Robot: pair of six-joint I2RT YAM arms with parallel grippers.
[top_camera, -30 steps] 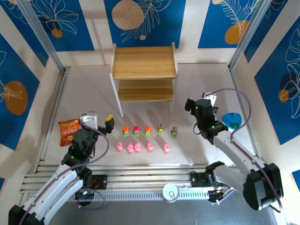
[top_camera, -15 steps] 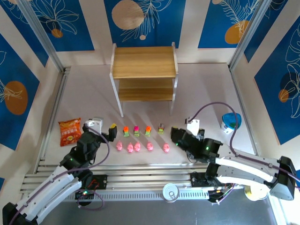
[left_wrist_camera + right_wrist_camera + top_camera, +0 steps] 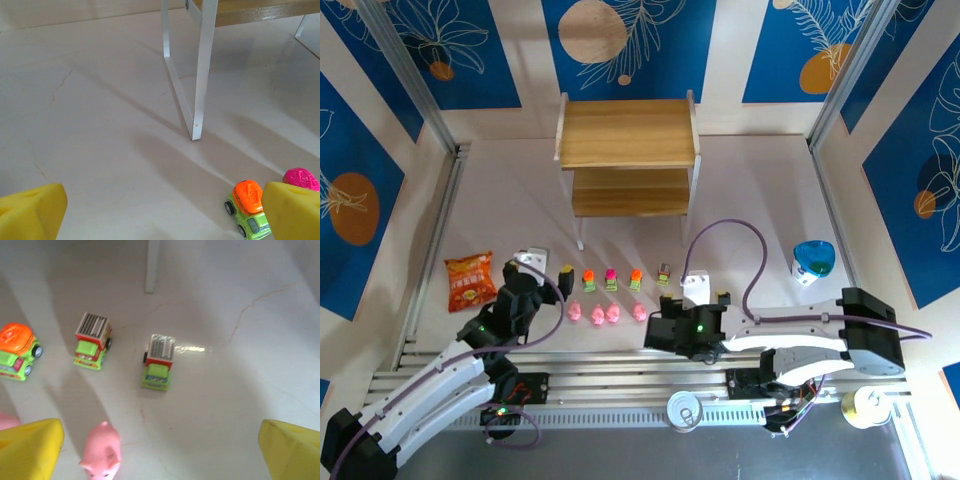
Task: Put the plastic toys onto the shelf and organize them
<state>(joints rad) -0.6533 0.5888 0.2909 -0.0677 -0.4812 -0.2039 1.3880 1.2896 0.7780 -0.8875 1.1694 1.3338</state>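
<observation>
left end effector [image 3: 540, 271] wide, crept up to the orange-top car [image 3: 248, 209]. plastic toys [image 3: 613, 314] sit in 2 rows on the worktop [image 3: 750, 200]; shelf [image 3: 628, 132] bare. right end effector [image 3: 160, 452] swung in, wide, over a pink figure [image 3: 102, 451]; first pick likely next.
</observation>
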